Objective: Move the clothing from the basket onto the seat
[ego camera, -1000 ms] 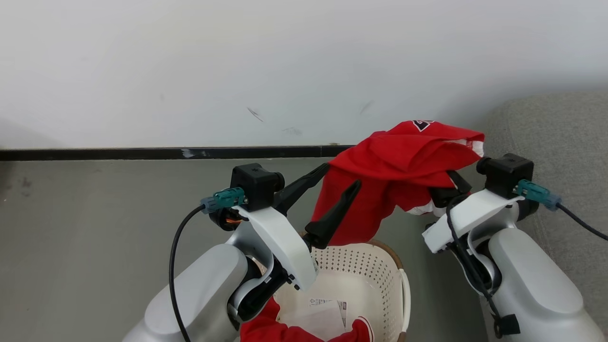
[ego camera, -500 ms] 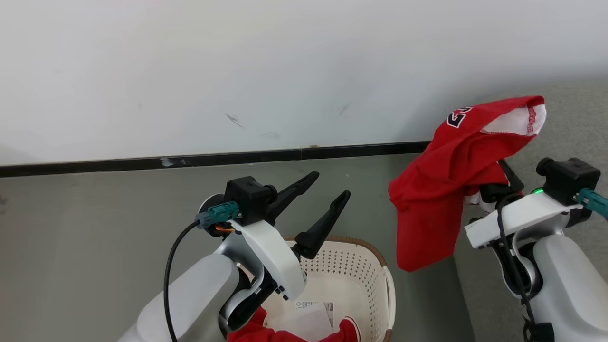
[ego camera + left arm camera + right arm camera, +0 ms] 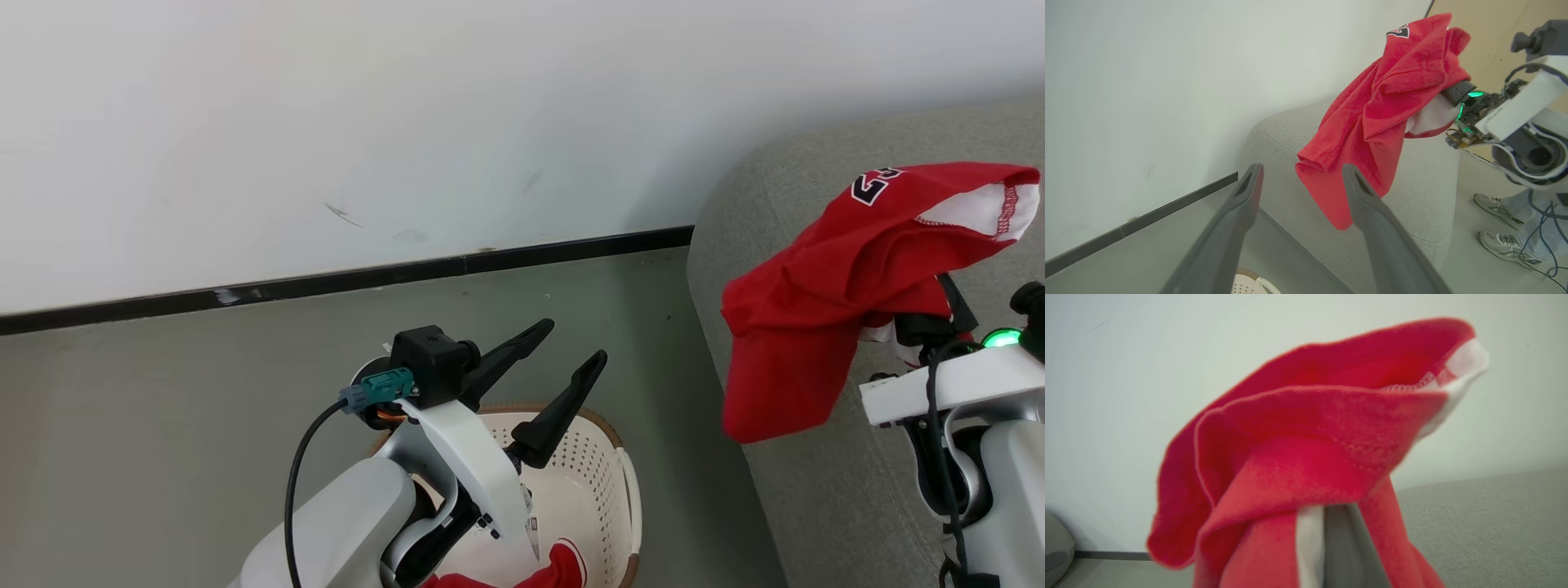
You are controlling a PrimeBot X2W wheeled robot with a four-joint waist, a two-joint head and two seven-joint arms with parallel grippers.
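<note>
the right gripper (image 3: 939, 314) is clenched on a bunched red shirt (image 3: 808, 327), its dark fingers mostly buried in the cloth. the shirt drapes over the gripper and hangs down past it, with a dark number patch and white lining showing at the top. a second ago this shirt hung right above the far rim of the basket (image 3: 600, 461), close to the left gripper's fingers. now it is well to the right of the basket, over the near edge of the grey seat (image 3: 816, 514). i cannot tell whether its lower hem touches the fabric. the whole head view has swung too, so the seat takes up far more of the right side than before; that is the camera turning.

the left gripper (image 3: 571, 345) is released, fingers spread wide and holding nothing. it hovers over the basket's far rim, much as it did a second ago. the basket sits on the grey floor (image 3: 163, 408) beside the seat, and a second red garment (image 3: 559, 567) lies in its bottom, as before.

in the left wrist view the shirt (image 3: 1372, 118) dangles in front of the seat (image 3: 1282, 134), and a person's shoes (image 3: 1496, 206) stand on the floor beyond it.
</note>
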